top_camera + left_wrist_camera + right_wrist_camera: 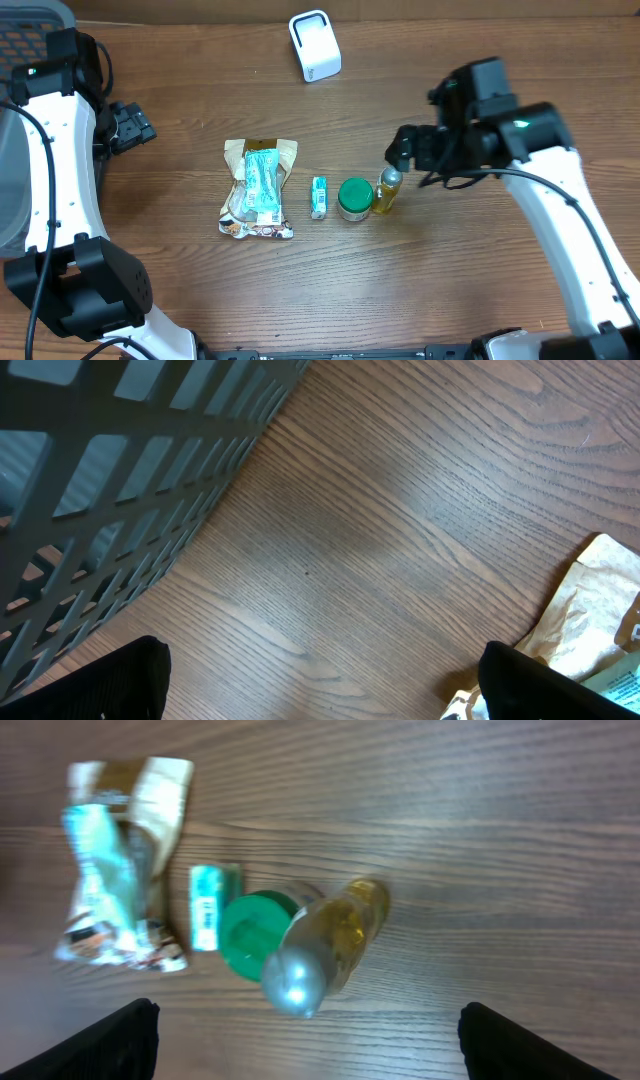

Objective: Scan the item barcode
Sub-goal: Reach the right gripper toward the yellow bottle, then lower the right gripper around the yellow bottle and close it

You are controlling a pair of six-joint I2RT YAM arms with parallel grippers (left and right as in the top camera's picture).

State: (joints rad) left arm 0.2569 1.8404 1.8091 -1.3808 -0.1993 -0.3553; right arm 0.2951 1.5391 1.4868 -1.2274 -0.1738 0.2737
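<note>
From overhead I see soft, even light on the table [400,290], with only faint shadows beside things. My right wrist view is smeared throughout, and the bottle [340,930] shows a pale glint on its cap. My left wrist view is crisp: the wood grain is sharp, with a dull sheen at centre.

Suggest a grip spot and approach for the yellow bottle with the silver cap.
Grip the yellow bottle on its body just below the silver cap, coming down from above. It stands upright with the green-lidded jar right beside it, so place the fingers on the two free faces, clear of the jar. The open right gripper is nearest.
</note>
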